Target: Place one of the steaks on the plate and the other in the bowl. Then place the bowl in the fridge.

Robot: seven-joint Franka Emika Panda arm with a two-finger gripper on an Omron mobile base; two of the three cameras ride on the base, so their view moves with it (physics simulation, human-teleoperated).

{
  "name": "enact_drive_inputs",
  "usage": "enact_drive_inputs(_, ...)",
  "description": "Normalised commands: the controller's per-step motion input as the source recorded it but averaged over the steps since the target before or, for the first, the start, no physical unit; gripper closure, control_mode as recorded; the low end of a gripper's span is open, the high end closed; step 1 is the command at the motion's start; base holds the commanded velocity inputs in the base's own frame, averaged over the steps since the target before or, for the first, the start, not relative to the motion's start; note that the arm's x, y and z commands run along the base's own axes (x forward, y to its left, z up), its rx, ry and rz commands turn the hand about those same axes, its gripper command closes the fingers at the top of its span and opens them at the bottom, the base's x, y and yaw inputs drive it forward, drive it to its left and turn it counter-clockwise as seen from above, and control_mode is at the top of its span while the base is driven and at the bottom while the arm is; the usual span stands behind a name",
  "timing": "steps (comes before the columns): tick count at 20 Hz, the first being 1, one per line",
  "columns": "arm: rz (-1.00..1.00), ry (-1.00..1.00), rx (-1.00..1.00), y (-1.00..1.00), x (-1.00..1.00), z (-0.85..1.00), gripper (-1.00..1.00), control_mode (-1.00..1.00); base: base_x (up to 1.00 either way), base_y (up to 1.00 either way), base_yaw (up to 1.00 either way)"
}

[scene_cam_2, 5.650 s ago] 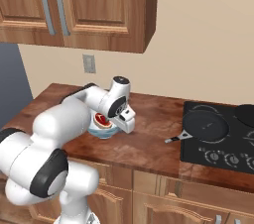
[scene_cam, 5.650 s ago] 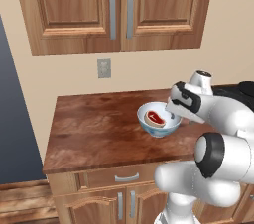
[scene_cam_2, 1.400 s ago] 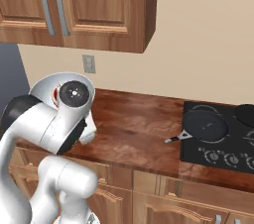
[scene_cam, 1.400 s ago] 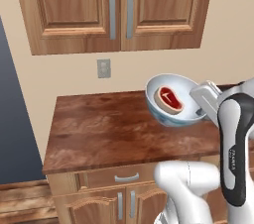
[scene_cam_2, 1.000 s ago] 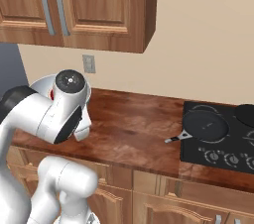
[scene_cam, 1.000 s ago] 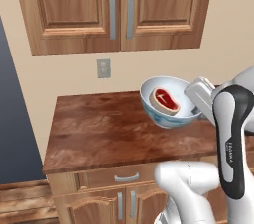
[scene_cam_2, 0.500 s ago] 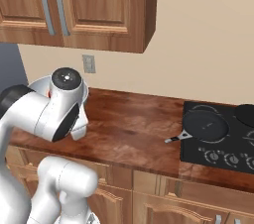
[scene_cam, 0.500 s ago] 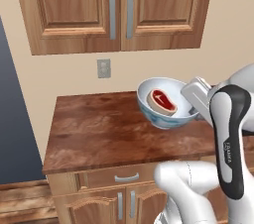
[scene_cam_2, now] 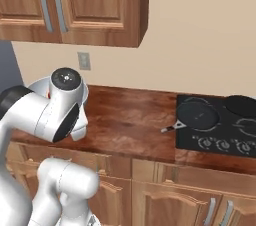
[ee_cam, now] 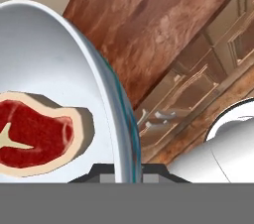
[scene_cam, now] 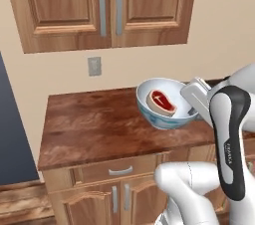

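My gripper (scene_cam: 191, 105) is shut on the right rim of the bowl (scene_cam: 160, 114), white inside and pale blue outside, and holds it tilted in the air above the wooden counter (scene_cam: 94, 124). One steak (scene_cam: 161, 101) lies inside it, red with a pale fat rim. In the hand view the bowl's rim (ee_cam: 115, 104) runs up between my fingertips and the steak (ee_cam: 34, 134) rests left of it. The plate and the other steak are out of view. A dark grey upright slab (scene_cam: 10, 134) at the counter's left end looks like the fridge's side.
A black frying pan (scene_cam_2: 196, 115) sits on the black cooktop (scene_cam_2: 227, 132) at the counter's right. Wooden wall cabinets (scene_cam: 107, 5) hang above, and an outlet (scene_cam: 94, 66) is on the wall. Drawers and doors (scene_cam: 117, 189) lie below the counter.
The bowl was lifted off the counter with the steak in it. Over the last second it has drifted only slightly right relative to the counter as the base moves, and the arm has kept its pose.
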Motion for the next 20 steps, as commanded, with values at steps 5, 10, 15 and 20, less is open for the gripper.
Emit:
enact_drive_inputs(5,0.00,0.00,0.00,0.00,0.00,0.00,1.00,1.00,-0.47,-0.12,-0.31)
enact_drive_inputs(10,0.00,0.00,0.00,0.00,0.00,0.00,1.00,1.00,-0.35,-0.21,-0.45)
enact_drive_inputs(15,0.00,0.00,0.00,0.00,0.00,0.00,1.00,1.00,-0.17,-0.18,-0.58)
enact_drive_inputs(20,0.00,0.00,0.00,0.00,0.00,0.00,1.00,1.00,0.00,-0.17,-0.57)
